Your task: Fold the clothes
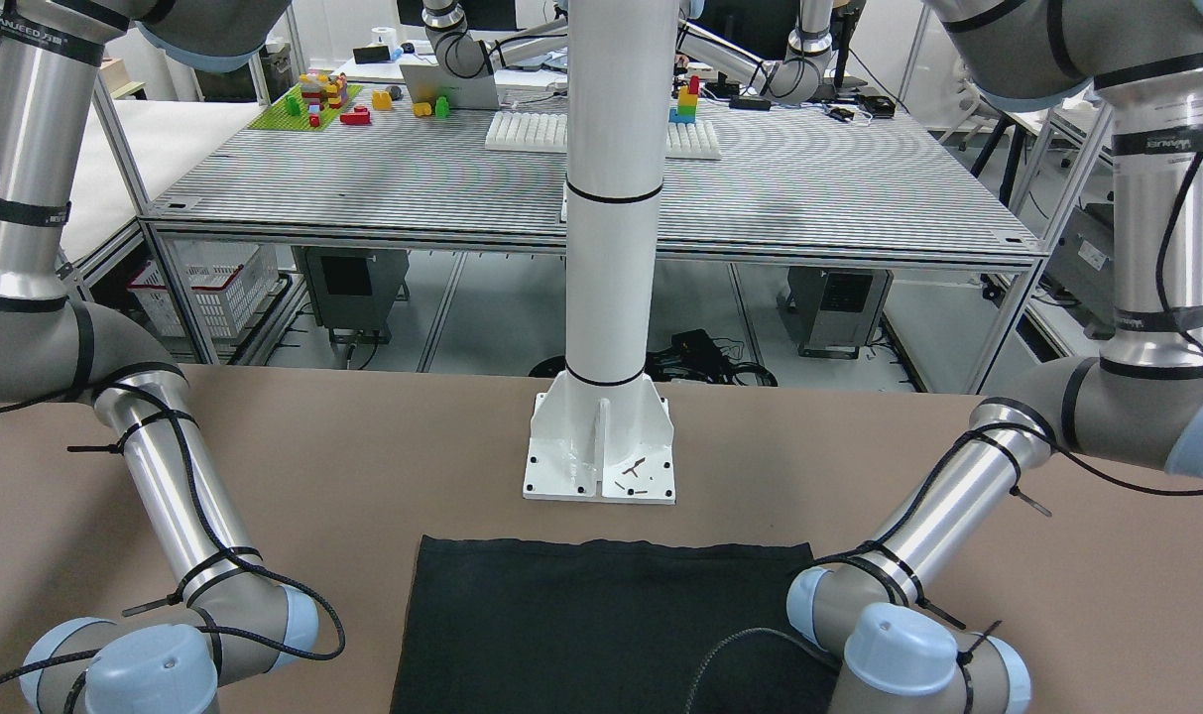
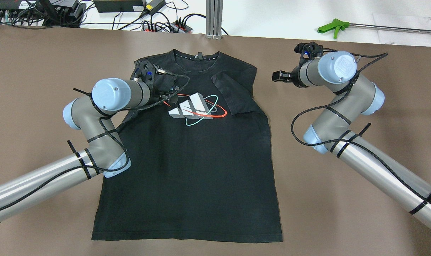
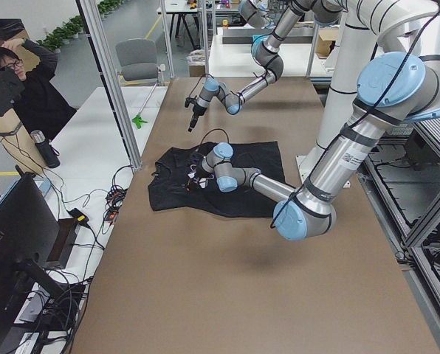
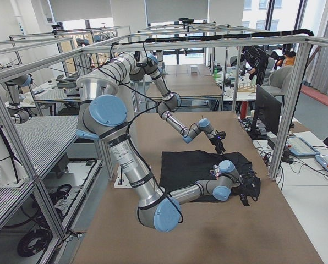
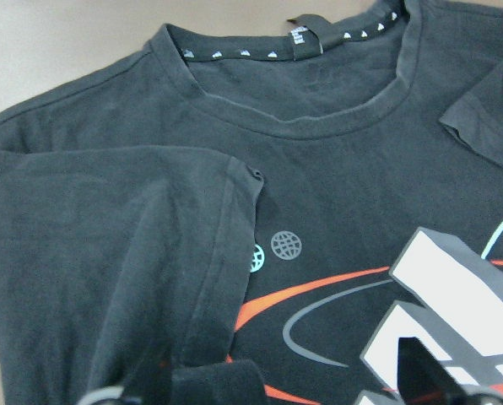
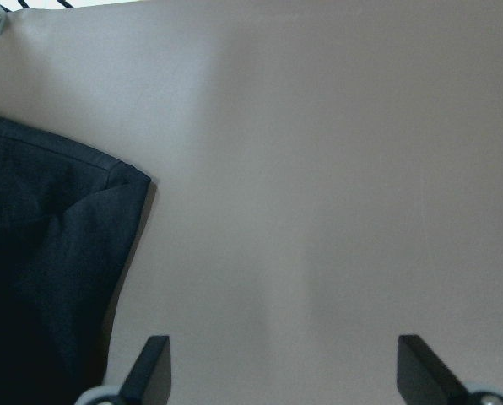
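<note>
A black T-shirt (image 2: pixel 187 170) with a white, red and teal logo (image 2: pixel 195 108) lies flat on the brown table, collar at the far side. Both sleeves are folded in onto the chest. My left gripper (image 2: pixel 165 99) hovers low over the folded left sleeve (image 5: pixel 133 245); in the left wrist view (image 5: pixel 310 384) its jaws stand wide apart, open, with sleeve fabric below the fingers. My right gripper (image 2: pixel 277 75) is open and empty over bare table just right of the shirt's shoulder (image 6: pixel 57 219); it also shows in the right wrist view (image 6: pixel 281 371).
A green-handled tool (image 2: pixel 330 25) lies on the white surface beyond the table's far right. Power strips and cables (image 2: pixel 158 25) run along the far edge. The robot's white pedestal base (image 1: pixel 601 456) stands just behind the shirt's hem (image 1: pixel 611 545). Brown table shows on both sides.
</note>
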Motion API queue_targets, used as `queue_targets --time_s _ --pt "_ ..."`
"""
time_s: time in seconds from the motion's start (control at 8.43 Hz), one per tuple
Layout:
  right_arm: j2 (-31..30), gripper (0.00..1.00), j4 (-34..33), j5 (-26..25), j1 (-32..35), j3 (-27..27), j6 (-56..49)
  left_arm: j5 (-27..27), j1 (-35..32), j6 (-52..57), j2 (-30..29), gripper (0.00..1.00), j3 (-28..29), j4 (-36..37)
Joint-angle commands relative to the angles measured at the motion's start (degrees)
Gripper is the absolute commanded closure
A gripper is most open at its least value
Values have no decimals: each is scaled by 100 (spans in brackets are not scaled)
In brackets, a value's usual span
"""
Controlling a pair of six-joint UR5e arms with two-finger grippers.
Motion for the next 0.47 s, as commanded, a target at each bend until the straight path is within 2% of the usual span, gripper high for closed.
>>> queue_targets --time_s 0.0,0.24,0.36 --pt "5 6 5 0 0 3 -1 -180 -432 162 -17 6 353 0" --pt "5 6 5 0 0 3 8 -49 -363 225 -26 6 504 -17" --pt "-3 6 5 0 0 3 8 335 -162 217 -26 6 513 -8"
